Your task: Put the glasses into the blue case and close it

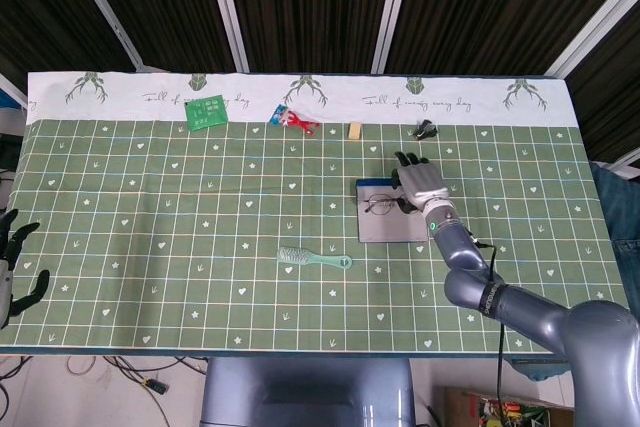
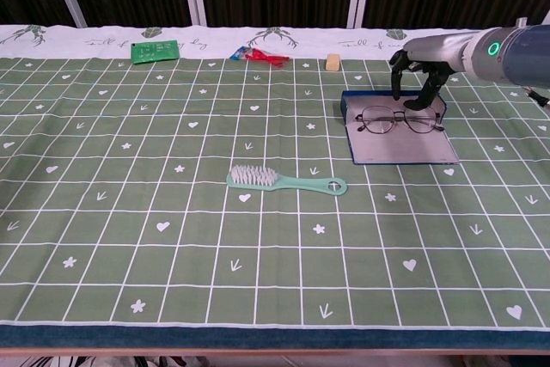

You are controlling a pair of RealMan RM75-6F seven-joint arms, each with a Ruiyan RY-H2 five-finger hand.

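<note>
the blue case (image 2: 400,135) lies open and flat on the green checked cloth (image 2: 172,195), at about 2 o'clock from the table's middle in the chest view. the glasses (image 2: 398,119) (image 1: 381,204) rest on its far half, lenses side by side, near the raised blue back edge. right hand (image 2: 418,70) (image 1: 420,183) hovers just above and behind the glasses, toward 12 o'clock of the case; fingers hang down, slightly apart, holding nothing, tips clear of the frame as far as the chest view shows. left hand (image 1: 14,267) sits off the table's near-left edge at 8 o'clock in the head view, fingers spread, empty.

elsewhere: a mint brush (image 2: 284,180) near centre, at 8 o'clock from the case. along the far edge, a green card (image 2: 155,50), a red-and-blue packet (image 2: 258,56), a tan block (image 2: 333,61), and a small dark item (image 1: 426,129).
</note>
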